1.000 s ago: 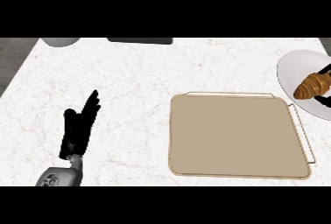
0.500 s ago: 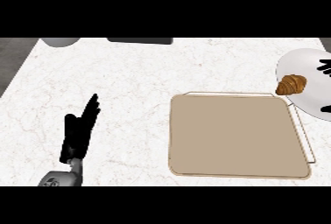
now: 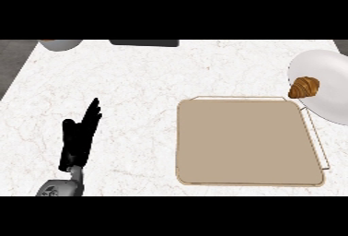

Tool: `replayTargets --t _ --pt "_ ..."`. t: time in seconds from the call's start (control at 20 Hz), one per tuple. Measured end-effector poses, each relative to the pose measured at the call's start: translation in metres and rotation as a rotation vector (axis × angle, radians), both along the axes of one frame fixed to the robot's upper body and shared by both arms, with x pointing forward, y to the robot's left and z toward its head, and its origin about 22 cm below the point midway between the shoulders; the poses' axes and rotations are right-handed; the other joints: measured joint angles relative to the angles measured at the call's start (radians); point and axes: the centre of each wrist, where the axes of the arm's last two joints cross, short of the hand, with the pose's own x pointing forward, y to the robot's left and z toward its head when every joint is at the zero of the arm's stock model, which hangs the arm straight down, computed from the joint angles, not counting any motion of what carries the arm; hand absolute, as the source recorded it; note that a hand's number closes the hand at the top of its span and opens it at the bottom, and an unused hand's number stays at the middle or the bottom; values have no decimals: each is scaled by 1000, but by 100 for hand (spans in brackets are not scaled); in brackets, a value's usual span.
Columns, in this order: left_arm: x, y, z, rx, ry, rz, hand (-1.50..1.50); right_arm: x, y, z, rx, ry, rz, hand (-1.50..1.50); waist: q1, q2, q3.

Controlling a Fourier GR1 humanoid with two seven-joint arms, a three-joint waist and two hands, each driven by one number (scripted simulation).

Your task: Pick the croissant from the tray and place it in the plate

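From the head view I see my left hand (image 3: 78, 138) low on the left of the counter (image 3: 156, 78), fingers straight and pointing toward the far side, with nothing in it; it is resting. My right hand does not show anywhere. The tan tray (image 3: 248, 143) sits on the near right. The croissant (image 3: 304, 87) lies on the white plate (image 3: 329, 92) at the far right, on the plate's left edge, just beyond the tray's far right corner. At the far edge I make out a grey bowl (image 3: 61, 44) on the left and a dark flat object (image 3: 145, 43) beside it.
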Motion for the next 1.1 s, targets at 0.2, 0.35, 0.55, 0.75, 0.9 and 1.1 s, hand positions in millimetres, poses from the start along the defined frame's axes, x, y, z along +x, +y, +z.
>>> replayTargets --t 0.2,0.35,0.55,0.75,0.9,1.1 --pt "0 -3 3 1 -9 -4 0 -10 -9 -3 67 6 -22 -150 6 2 1" --pt "2 -4 3 1 -6 -12 0 -15 -11 -10 89 7 -23 -150 7 4 2" --pt "3 -7 0 0 -5 -12 0 -18 -13 -12 104 -2 -18 -150 7 4 2" --pt "4 -9 -1 -1 -2 -13 0 -21 -11 -20 103 -11 -18 -150 7 3 2" --pt "2 -8 -3 1 0 -18 0 -21 -10 -22 93 -14 -23 -150 11 2 1" --pt "3 -8 2 0 -1 -22 0 -24 -8 -31 64 -2 -39 -150 16 2 2"
